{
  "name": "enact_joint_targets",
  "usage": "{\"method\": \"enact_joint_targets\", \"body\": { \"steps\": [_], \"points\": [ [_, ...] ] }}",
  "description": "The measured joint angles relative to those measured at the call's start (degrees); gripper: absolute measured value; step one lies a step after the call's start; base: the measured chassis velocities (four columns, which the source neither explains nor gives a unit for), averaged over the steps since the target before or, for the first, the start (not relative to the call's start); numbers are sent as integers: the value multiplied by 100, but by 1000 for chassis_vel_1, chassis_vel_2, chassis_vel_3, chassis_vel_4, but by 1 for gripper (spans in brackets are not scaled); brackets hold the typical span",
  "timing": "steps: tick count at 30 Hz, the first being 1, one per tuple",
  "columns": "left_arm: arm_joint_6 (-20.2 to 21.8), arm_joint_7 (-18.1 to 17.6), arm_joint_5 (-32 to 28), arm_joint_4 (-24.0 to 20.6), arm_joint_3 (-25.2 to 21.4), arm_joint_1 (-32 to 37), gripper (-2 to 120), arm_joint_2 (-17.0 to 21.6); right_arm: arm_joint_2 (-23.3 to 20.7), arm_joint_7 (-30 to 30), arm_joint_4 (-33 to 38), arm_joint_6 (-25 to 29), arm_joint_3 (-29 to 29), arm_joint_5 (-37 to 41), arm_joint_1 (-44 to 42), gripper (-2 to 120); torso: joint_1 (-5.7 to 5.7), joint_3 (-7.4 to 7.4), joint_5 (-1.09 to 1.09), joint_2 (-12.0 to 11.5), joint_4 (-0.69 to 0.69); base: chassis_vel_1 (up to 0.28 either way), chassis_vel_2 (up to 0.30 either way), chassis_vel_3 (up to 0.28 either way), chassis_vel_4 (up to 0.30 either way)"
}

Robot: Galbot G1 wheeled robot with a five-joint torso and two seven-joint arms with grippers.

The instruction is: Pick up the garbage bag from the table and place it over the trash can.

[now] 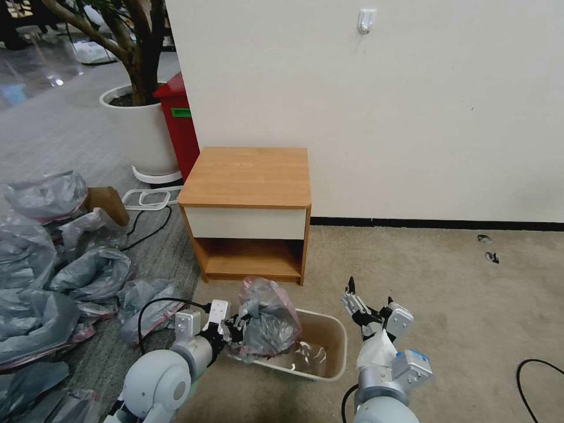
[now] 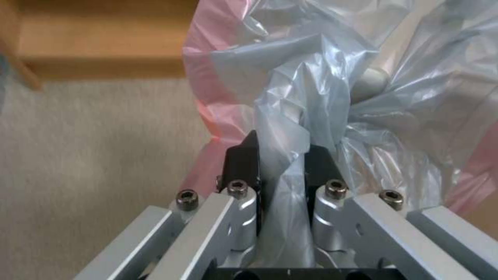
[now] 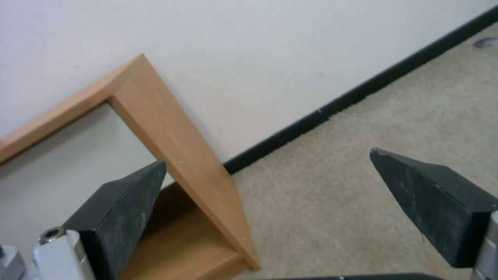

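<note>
The garbage bag [image 1: 265,320], thin grey plastic with a pink band, hangs crumpled over the left end of the beige trash can [image 1: 329,352] on the carpet. My left gripper [image 1: 234,329] is shut on a fold of it; in the left wrist view the black fingertips [image 2: 244,163] pinch the garbage bag [image 2: 311,97]. My right gripper [image 1: 369,296] is open and holds nothing, just right of the trash can; the right wrist view shows its fingers [image 3: 124,206] spread wide before the table [image 3: 171,136]. The wooden table [image 1: 247,176] stands behind the can, its top bare.
Several bulky grey plastic bags [image 1: 53,276] lie heaped on the floor at the left. A red bin [image 1: 179,126] and a round white planter [image 1: 138,132] stand behind the table by the white wall. A black cable [image 1: 537,376] lies at the right.
</note>
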Motion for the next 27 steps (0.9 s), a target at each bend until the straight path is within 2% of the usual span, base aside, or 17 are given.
{"method": "enact_joint_targets", "body": {
  "steps": [5,7,8,10,11,12,13,15,17,18,21,25,27],
  "points": [
    [-265,-7,186,-238,-55,142,10,-46,-4,-285,74,51,-44,-5,15,100,0,0,0,0,0,0,0,0,0],
    [-838,69,532,-353,-95,300,10,-86,-104,-1148,286,74,-52,126,-31,100,0,0,2,0,1,0,0,0,0],
    [-838,69,532,-353,-95,300,10,-86,-104,-1148,286,74,-52,126,-31,100,0,0,2,0,1,0,0,0,0],
    [-1425,137,848,-334,-108,399,10,-90,-246,-1974,517,-146,-7,255,-116,100,0,0,1,0,1,0,0,0,0],
    [-1528,146,905,-326,-110,419,10,-90,-308,-2219,596,-254,1,331,-139,100,0,0,2,0,0,0,0,0,0],
    [-1809,165,1019,-306,-118,469,10,-94,-441,-2684,741,-533,17,533,-181,100,0,0,2,0,1,0,0,0,0],
    [-1809,165,1019,-306,-118,469,10,-94,-441,-2684,741,-533,17,533,-181,100,0,0,2,0,1,0,0,0,0],
    [-2077,182,1062,-301,-131,516,10,-101,-689,-3334,908,-1150,72,861,-224,100,0,0,1,0,1,0,0,0,0],
    [-2181,194,1062,-305,-133,540,10,-113,-889,-3708,932,-1704,143,917,-175,100,0,0,1,0,1,0,0,0,0],
    [-2181,194,1062,-305,-133,540,10,-113,-889,-3708,932,-1704,143,917,-175,100,0,0,1,0,1,0,0,0,0],
    [-2244,197,1060,-330,-140,561,10,-140,-1006,-3815,933,-2327,190,892,-32,100,0,0,1,0,1,0,0,0,0],
    [-2299,197,1053,-365,-149,589,10,-144,-1031,-3814,841,-2593,200,1005,148,100,0,0,2,0,1,0,0,0,0],
    [-2332,213,1035,-391,-148,607,10,-136,-1018,-3729,637,-2662,177,1324,378,100,0,0,2,0,1,0,0,0,0]
  ]
}}
